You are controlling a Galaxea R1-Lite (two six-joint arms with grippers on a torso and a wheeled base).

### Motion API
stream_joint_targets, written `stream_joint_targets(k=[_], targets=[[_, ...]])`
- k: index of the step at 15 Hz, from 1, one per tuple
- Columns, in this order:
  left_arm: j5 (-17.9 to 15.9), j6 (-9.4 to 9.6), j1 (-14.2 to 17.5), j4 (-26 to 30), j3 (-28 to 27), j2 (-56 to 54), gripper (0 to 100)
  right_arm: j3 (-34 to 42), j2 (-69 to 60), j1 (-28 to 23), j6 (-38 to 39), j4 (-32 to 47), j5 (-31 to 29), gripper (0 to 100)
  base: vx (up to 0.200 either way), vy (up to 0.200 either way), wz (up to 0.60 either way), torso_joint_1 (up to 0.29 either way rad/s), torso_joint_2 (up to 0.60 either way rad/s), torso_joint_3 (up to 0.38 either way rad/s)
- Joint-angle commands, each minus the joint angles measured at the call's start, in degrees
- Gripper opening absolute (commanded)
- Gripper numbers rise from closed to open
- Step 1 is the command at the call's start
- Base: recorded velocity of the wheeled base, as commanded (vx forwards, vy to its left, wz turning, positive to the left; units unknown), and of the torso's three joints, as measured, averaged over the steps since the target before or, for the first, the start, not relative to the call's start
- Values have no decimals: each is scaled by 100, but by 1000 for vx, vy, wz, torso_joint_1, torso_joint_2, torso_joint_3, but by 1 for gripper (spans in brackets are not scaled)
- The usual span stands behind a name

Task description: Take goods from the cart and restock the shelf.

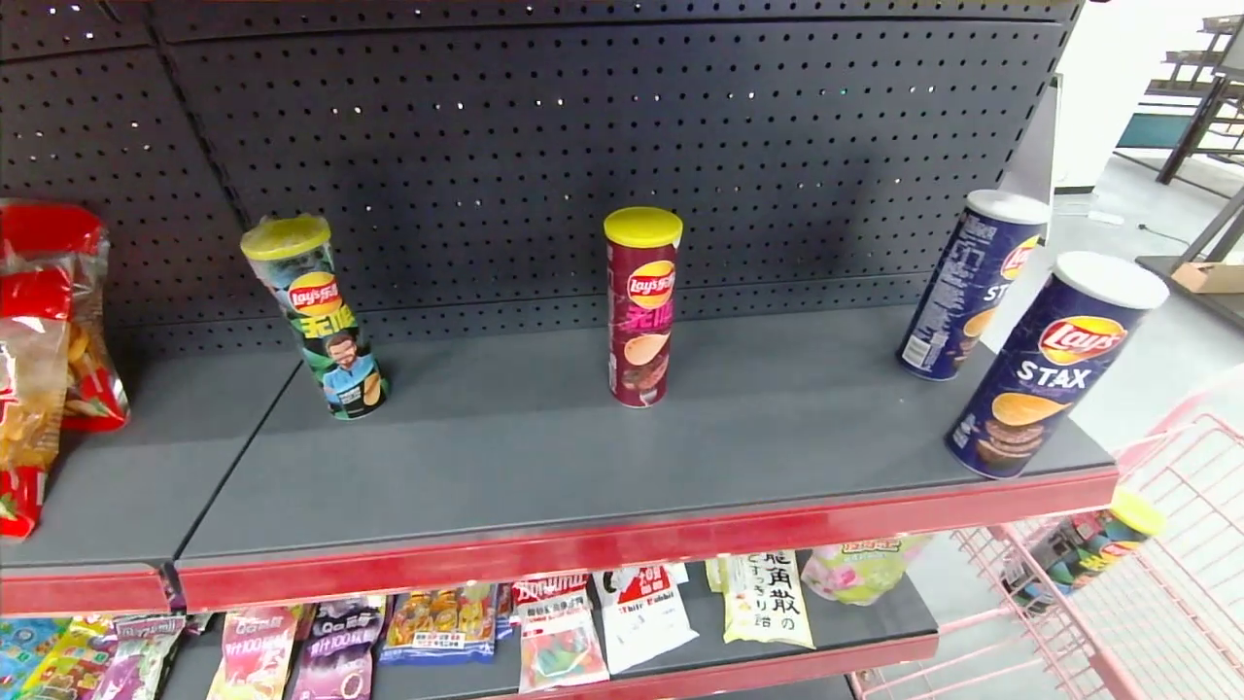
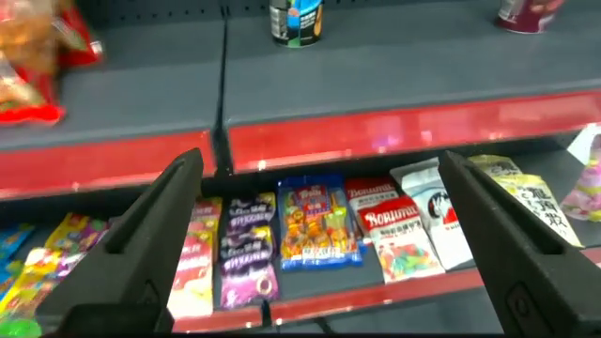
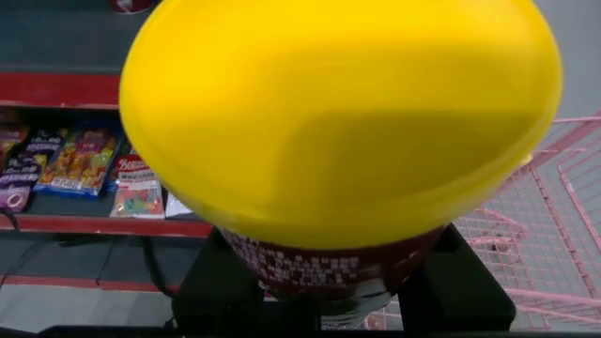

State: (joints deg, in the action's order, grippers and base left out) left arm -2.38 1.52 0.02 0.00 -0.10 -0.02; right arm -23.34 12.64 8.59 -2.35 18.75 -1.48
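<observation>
The grey metal shelf with a red lip [image 1: 544,457] carries four upright cardboard chip tubes [image 1: 642,306], spread from 9 to 3 o'clock. The pink wire cart [image 1: 1191,583] at 4 o'clock holds one yellow-lidded tube [image 1: 1093,549]. The right gripper [image 3: 333,300] clamps a maroon yellow-lidded tube [image 3: 338,122]. The left gripper [image 2: 319,169] gapes wide and empty. Restocking looks partly done.

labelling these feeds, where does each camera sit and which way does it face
Head: on the robot's head, facing forward and down at the grey shelf of cans.
Left wrist: on the left arm, facing snack packets under that shelf, between its open jaws.
Right wrist: on the right arm, looking over a maroon can held in its jaws, pink cart beyond.
Shared: head and left wrist both show the packets.
</observation>
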Motion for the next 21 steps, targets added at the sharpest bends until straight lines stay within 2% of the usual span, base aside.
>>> stream_joint_targets(k=[1, 8, 11, 13, 14, 15, 16, 17, 18, 19, 20, 21], targets=[[9, -3, 6, 9, 1, 2, 100, 14, -16, 11, -2, 6, -2, 0, 0, 0, 0, 0, 0, 0], [18, -38, 6, 9, 1, 2, 100, 49, -7, 626, 7, -3, -37, 0, 0, 0, 0, 0, 0, 0], [18, -38, -46, 26, 1, 222, 100, 5, 72, 573, -2, 6, -195, 0, 0, 0, 0, 0, 0, 0], [0, -3, -292, 18, 1, 416, 100, -337, 669, 371, -37, -3, -705, 0, 0, 0, 0, 0, 0, 0], [-96, 6, -284, 0, 1, 407, 100, -469, 933, 257, -37, -12, -819, 0, 0, 0, 0, 0, 0, 0], [-351, 6, -301, -44, -210, 451, 100, -504, 1065, 169, -37, -12, -881, 0, 0, 0, 0, 0, 0, 0], [-518, -161, -416, -26, -1159, 1224, 100, -469, 1065, 63, -37, -3, -907, 0, 0, 0, 0, 0, 0, 0], [-685, -583, -530, -35, -2205, 2244, 100, -390, 1047, -121, -46, 6, -986, 0, 0, 0, 0, 0, 0, 0], [-1037, -803, -706, -44, -2750, 2824, 100, -329, 995, -332, -55, 15, -1057, 0, 0, 0, 0, 0, 0, 0], [-1529, -750, -899, -97, -2829, 3167, 100, -364, 1030, -525, -178, -12, -1030, 0, 0, 0, 0, 0, 0, 0], [-2214, -618, -1189, -202, -2820, 3430, 100, -408, 1074, -666, -301, -20, -1004, 0, 0, 0, 0, 0, 0, 0], [-2654, -522, -1347, -290, -2829, 3755, 100, -408, 1039, -684, -310, -20, -986, 0, 0, 0, 0, 0, 0, 0]])
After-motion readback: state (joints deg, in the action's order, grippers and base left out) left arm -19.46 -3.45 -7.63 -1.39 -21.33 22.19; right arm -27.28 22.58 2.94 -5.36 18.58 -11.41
